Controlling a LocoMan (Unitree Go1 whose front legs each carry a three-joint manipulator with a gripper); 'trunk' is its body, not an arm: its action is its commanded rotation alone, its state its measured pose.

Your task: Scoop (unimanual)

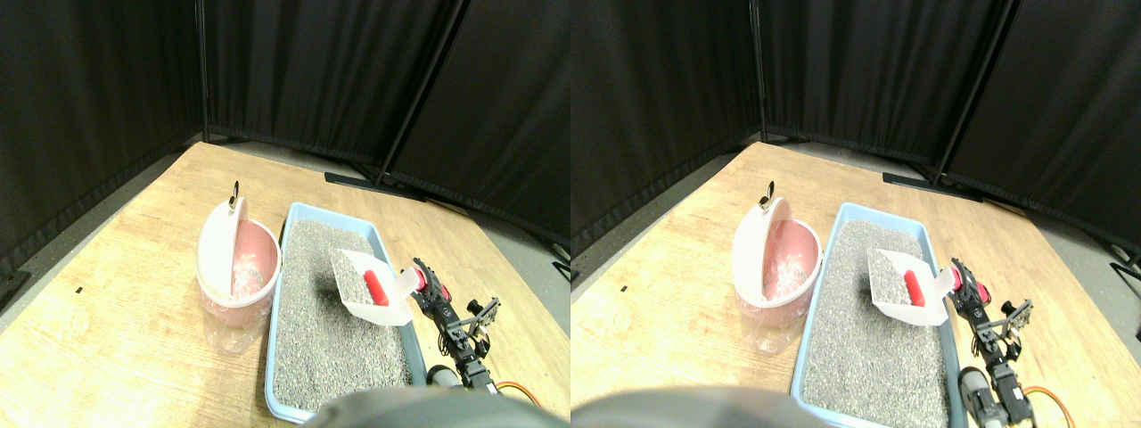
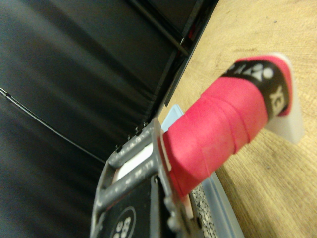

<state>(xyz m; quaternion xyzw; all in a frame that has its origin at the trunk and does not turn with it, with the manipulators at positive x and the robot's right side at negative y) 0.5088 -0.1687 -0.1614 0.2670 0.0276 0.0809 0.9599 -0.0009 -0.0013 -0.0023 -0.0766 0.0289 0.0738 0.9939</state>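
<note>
Right hand (image 1: 426, 283) clamps pink-taped handle of white plastic scoop (image 1: 370, 287), held level above blue litter tray (image 1: 283, 267) so red cylinder (image 1: 375, 288) stays in; pink lidded bin (image 1: 236, 267) beside tray

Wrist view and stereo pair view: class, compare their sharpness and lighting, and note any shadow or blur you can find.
Wrist view: the pink wrapped handle and dark jaw frame fill the frame and look soft, too close to focus. Stereo pair view: evenly lit and mostly sharp; the white scoop casts a dark shadow on the grey litter in the blue tray; the black curtains show little detail.
</note>
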